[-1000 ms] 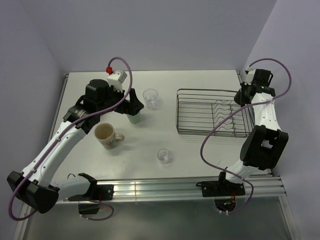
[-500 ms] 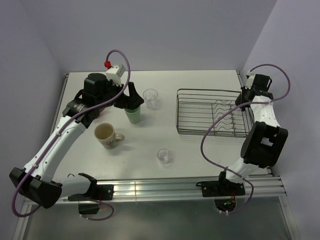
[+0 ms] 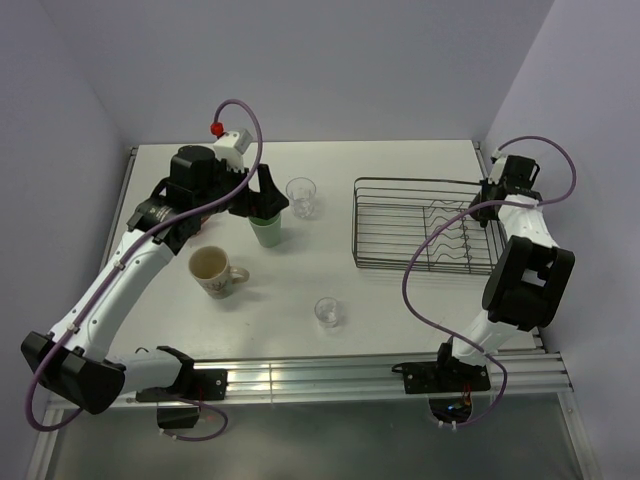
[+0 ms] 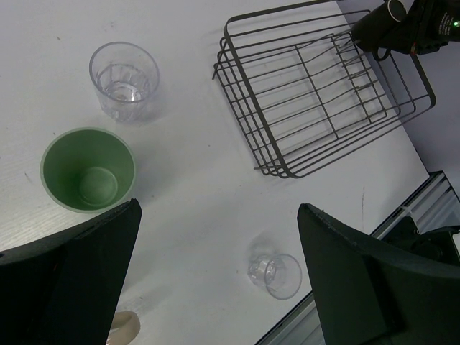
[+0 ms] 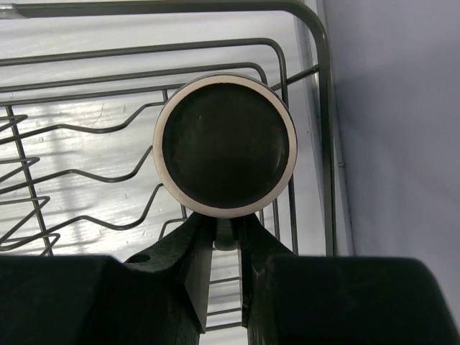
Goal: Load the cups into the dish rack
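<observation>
My right gripper (image 5: 228, 230) is shut on the handle of the small dark brown cup (image 5: 225, 154), holding it over the far right corner of the black wire dish rack (image 5: 72, 180). In the top view that gripper (image 3: 492, 190) is at the rack's (image 3: 400, 225) far right end. My left gripper (image 3: 262, 200) hangs open just above and behind the green tumbler (image 3: 266, 233), holding nothing. Its wrist view shows the tumbler (image 4: 88, 169) upright beside the left finger (image 4: 72, 277). One clear glass (image 3: 301, 197) stands right of the tumbler, another (image 3: 327, 312) nearer the front. The cream mug (image 3: 212, 272) stands front left.
The rack's wavy dividers (image 3: 455, 240) fill its right half. An aluminium rail (image 3: 330, 378) runs along the table's near edge. Walls close in the far and right sides, right next to the rack.
My left gripper has stayed nearly still by the green tumbler. My right wrist has lowered toward the rack, still holding the dark cup.
</observation>
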